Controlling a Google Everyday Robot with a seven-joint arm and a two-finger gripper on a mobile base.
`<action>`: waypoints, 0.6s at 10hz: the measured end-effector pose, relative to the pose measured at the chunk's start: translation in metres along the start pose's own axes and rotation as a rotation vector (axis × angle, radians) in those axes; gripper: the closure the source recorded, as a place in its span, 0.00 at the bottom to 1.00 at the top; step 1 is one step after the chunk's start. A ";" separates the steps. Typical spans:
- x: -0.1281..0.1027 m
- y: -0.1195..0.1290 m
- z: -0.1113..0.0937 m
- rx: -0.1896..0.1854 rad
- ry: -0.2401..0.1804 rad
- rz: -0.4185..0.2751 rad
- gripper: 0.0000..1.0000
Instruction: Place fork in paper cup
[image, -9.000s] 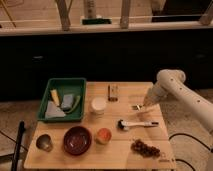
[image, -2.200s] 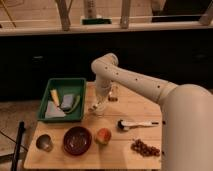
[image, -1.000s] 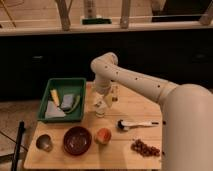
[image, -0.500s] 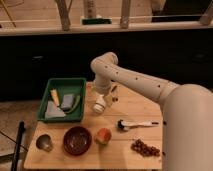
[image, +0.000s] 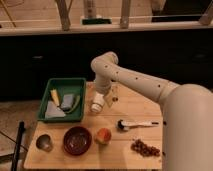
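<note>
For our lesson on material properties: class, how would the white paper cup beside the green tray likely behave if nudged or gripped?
The paper cup looks like thin paper, so it is probably light and easily crushed. It appears tilted just below the gripper, suggesting it tips readily. Being cylindrical, it might roll across the wooden table.

The big white robot arm (image: 150, 85) bends down over the wooden table (image: 125, 155), its gripper (image: 98, 103) right at the paper cup (image: 96, 106) beside the green tray (image: 64, 98), with a dark red bowl (image: 77, 140), a small red-orange apple (image: 103, 135) and a white-handled tool (image: 137, 124) nearby.
</note>
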 end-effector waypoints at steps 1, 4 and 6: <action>-0.001 0.001 0.000 0.001 -0.001 -0.001 0.20; -0.002 0.001 -0.001 0.017 0.001 -0.005 0.20; -0.003 0.001 -0.001 0.023 -0.001 -0.008 0.20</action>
